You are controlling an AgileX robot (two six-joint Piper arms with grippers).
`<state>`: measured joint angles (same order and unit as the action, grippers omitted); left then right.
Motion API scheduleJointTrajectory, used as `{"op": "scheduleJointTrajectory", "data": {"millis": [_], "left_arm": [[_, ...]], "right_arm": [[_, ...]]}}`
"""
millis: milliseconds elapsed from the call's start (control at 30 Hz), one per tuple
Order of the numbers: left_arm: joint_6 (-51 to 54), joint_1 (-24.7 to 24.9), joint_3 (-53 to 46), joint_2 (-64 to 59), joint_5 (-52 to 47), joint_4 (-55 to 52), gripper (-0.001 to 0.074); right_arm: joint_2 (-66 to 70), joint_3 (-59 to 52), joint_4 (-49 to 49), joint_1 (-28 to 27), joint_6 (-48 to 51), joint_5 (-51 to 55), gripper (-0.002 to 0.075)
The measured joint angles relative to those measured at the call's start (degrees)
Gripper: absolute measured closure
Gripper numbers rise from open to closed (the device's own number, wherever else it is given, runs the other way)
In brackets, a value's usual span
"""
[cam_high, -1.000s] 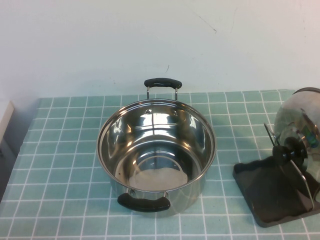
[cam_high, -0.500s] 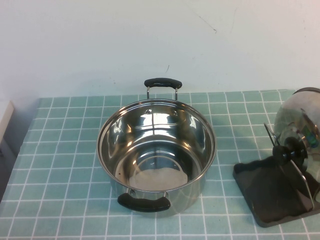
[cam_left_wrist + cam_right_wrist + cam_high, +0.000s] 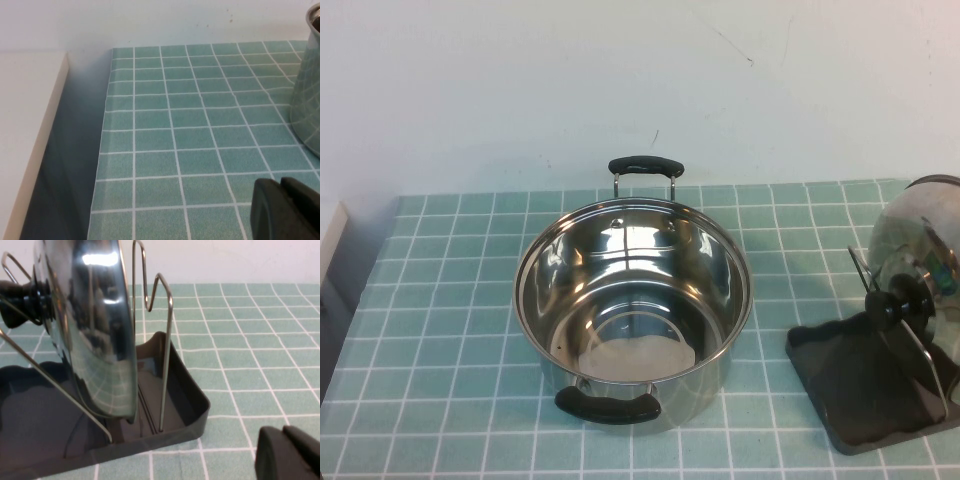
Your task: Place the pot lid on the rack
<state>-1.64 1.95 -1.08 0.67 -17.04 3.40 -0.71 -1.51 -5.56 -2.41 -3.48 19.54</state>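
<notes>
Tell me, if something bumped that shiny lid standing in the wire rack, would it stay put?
Probably it would wobble: the pot lid stands on edge in the rack, held only by thin wires. Being round and smooth steel, it could roll or slide out. It looks rigid, not bendy. Left gripper and right gripper sit raised, away from it.

Shiny steel, dull plastic.
Mirror-polished metal pot lid (image 3: 90, 325) and pot (image 3: 632, 300); matt dark plastic rack (image 3: 192, 400) with thin wire dividers; teal tiled-print tablecloth (image 3: 200, 120).
</notes>
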Motion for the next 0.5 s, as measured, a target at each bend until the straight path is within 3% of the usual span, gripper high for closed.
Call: {"op": "scheduleJointTrajectory", "data": {"millis": [500], "left_arm": [[0.4,0.0,0.0,0.0,0.0,0.0,0.0738]], "right_arm": [[0.0,0.1,0.0,0.0,0.0,0.0,0.0728]]}}
